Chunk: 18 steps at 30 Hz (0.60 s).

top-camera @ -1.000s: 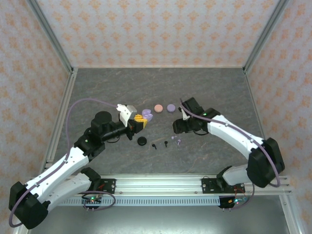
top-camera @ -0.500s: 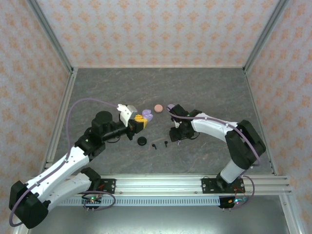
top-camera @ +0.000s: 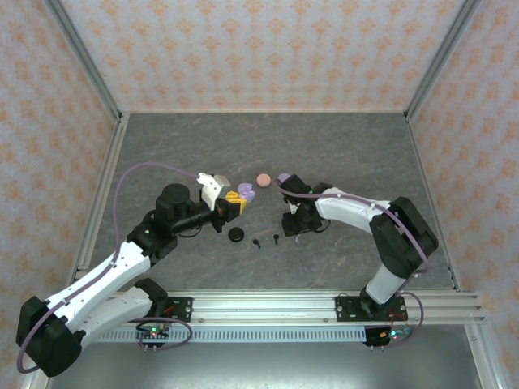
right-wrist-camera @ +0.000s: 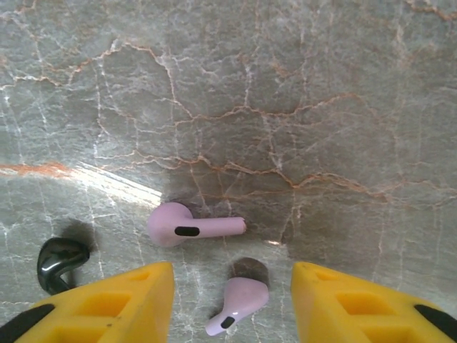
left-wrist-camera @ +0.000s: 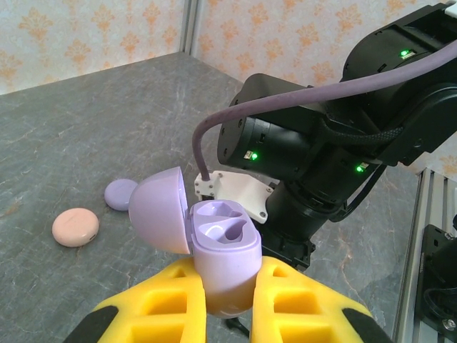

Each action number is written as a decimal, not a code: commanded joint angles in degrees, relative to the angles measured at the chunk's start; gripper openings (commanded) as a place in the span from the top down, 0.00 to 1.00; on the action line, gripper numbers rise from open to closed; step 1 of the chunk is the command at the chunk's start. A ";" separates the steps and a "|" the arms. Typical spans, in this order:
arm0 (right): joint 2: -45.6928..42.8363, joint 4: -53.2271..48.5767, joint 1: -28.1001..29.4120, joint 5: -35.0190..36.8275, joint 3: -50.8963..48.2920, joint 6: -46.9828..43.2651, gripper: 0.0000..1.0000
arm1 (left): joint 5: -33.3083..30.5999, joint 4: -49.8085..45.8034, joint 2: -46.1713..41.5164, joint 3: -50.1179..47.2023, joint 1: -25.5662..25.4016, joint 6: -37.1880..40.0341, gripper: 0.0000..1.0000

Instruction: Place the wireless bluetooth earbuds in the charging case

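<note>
Part open at the right gripper (right-wrist-camera: 230, 275), set over a lilac bud (right-wrist-camera: 194, 227) lying flat just ahead and a second lilac bud (right-wrist-camera: 238, 306) between the fingers. Off to one side, a black bud (right-wrist-camera: 61, 259). Clamped at the left gripper (left-wrist-camera: 228, 296) around the lilac case (left-wrist-camera: 223, 246), lid back, both sockets empty.

Probably featherweight, hard and glossy, quick to skid or roll on stone. Best pinched across the bulb, stem left free for the socket.

From the right wrist, clear stem directions. From the left wrist, the bare sockets. From above, the wider layout: black case (top-camera: 236, 234), pink case (top-camera: 263, 178), table (top-camera: 162, 154).
</note>
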 commanded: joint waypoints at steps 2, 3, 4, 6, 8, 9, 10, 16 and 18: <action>1.50 0.35 0.67 1.22 2.85 -2.63 0.52 | -0.58 0.69 -0.25 0.52 -0.51 0.07 1.00; 1.72 0.39 0.80 1.13 3.26 -3.10 0.52 | -0.60 0.69 -0.25 0.53 -0.51 0.02 1.00; 2.13 0.39 0.84 1.21 3.83 -3.64 0.52 | -0.61 0.68 -0.20 0.52 -0.51 0.02 1.00; 2.95 0.37 0.95 1.07 5.03 -4.89 0.52 | -0.59 0.67 -0.12 0.59 -0.51 0.06 1.00; 4.07 0.04 1.04 0.95 6.38 -6.05 0.52 | -0.58 0.69 -0.22 0.61 -0.53 0.02 1.00; 4.63 -0.13 1.18 0.63 6.96 -6.46 0.52 | -0.59 0.62 -0.24 0.61 -0.51 0.06 1.00; 5.07 -0.15 1.28 0.42 7.45 -6.87 0.52 | -0.65 0.51 -0.24 0.61 -0.51 0.02 1.00; 7.61 -0.24 1.64 -0.85 8.98 -7.55 0.54 | -0.84 0.42 -0.25 0.35 -0.57 -0.13 1.00; 8.17 -0.43 1.71 -0.98 9.06 -7.47 0.54 | -0.89 0.28 -0.24 0.35 -0.51 0.02 1.00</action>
